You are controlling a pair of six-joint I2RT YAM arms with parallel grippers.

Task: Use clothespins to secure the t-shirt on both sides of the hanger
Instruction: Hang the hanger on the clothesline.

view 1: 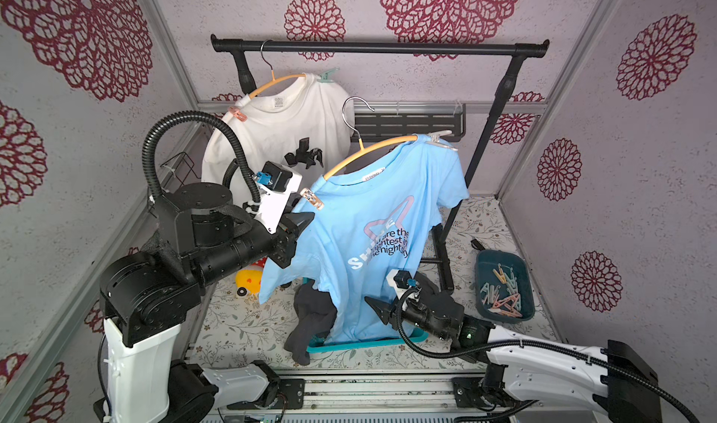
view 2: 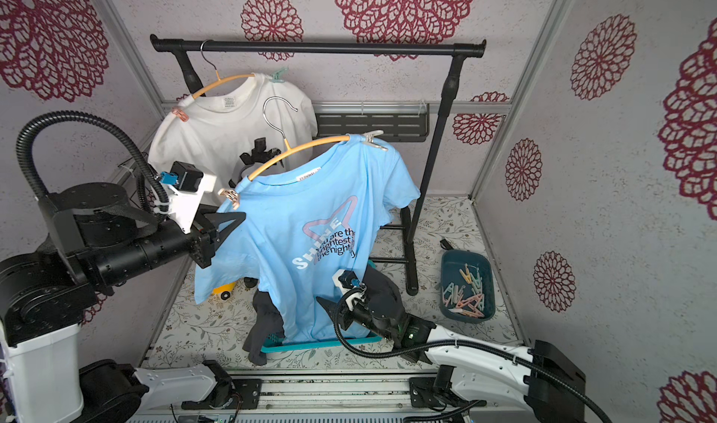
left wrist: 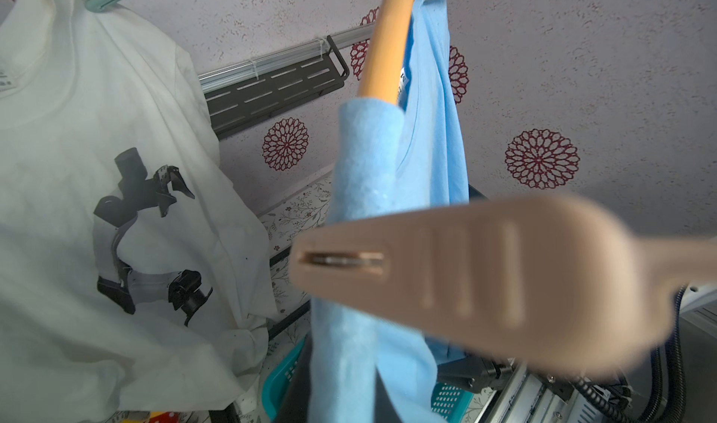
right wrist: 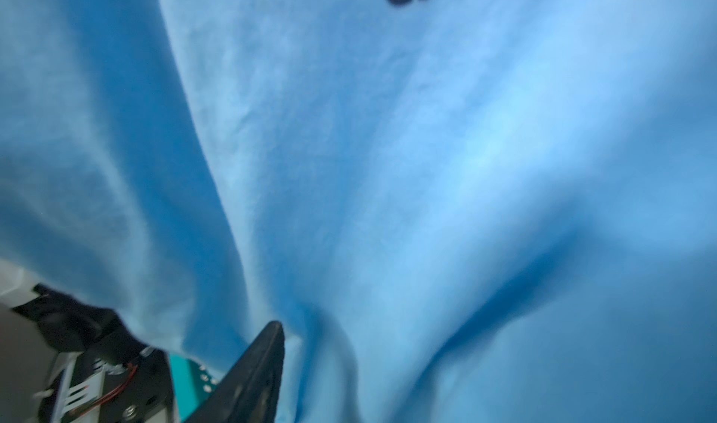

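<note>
Left hand (view 1: 308, 219) is pinched closed at the blue t-shirt's (view 1: 361, 207) sleeve edge, with the pink clothespin (view 1: 312, 200) clipped to the hanger (view 1: 380, 145) end just above it. Right hand (view 1: 378, 310) sits low against the shirt front; I cannot tell how wide it stands.

A robot test booth dressed as a laundry corner is indicated: wallpapered panels (view 1: 640, 169) framed by aluminium profiles (view 1: 555, 91), garment rack (view 1: 380, 47) placed far.

1. A blue t-shirt (view 1: 372, 227) hangs on an orange hanger (view 1: 368, 153), with a pink clothespin (view 1: 312, 199) on one shoulder and a whitish clothespin (view 1: 440, 140) on the other.
2. The left gripper (view 1: 310, 217), fingers (view 1: 302, 221) together, is at the blue t-shirt's sleeve edge, just below the pink clothespin.
3. The right gripper (view 1: 374, 308) is against the blue t-shirt's lower front.
4. A bin (view 1: 492, 260) of loose clothespins (view 1: 502, 293) sits well to the right of the blue t-shirt.
</note>
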